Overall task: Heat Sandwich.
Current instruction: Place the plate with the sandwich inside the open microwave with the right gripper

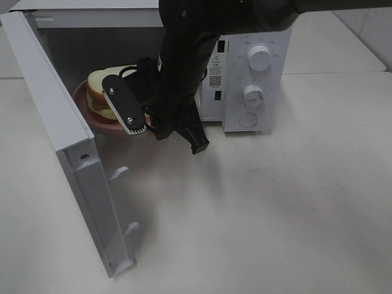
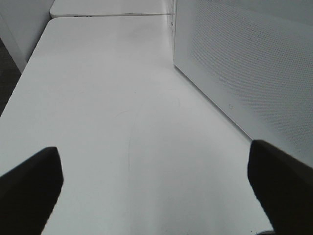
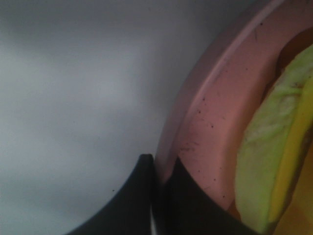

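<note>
The sandwich (image 1: 100, 90), thick white bread with a pale green and yellow filling (image 3: 274, 161), lies on a round pink plate (image 1: 98, 125) at the mouth of the open microwave's cavity. My right gripper (image 1: 137, 127) reaches across from the right and is shut on the plate's near rim (image 3: 205, 127). In the right wrist view its two dark fingertips (image 3: 142, 196) pinch that rim. My left gripper (image 2: 156, 196) is open over bare white table with nothing between its fingers (image 2: 29, 191). It does not show in the exterior high view.
The white microwave (image 1: 257, 73) has two dials (image 1: 260, 58) on its right-hand panel. Its door (image 1: 67, 141) swings out towards the front left. The door's outer face (image 2: 244, 73) stands close beside my left gripper. White tabletop (image 1: 275, 214) stretches in front.
</note>
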